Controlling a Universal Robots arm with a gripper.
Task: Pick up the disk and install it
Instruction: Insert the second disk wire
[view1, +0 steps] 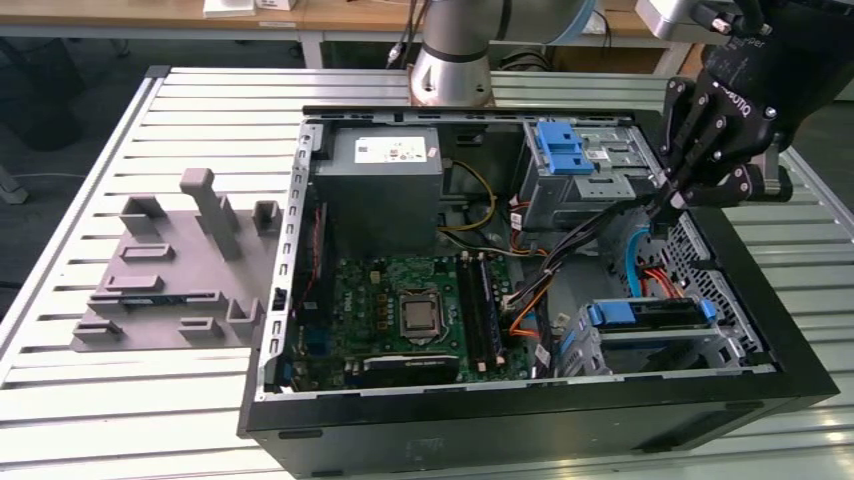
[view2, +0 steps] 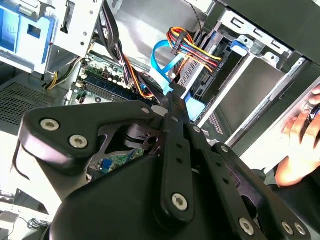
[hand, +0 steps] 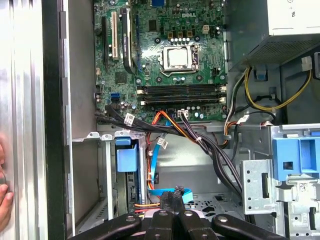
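Above the open computer case (view1: 747, 330), gripper (view1: 663, 200) jaws pressed together, empty, near cables (view1: 587, 235).

Open bay floor (hand: 220, 200): free beside the end effector (hand: 172, 212).
Cable bundle (hand: 200, 145): crosses above it.
Drive cage (hand: 287, 180): walls one side.
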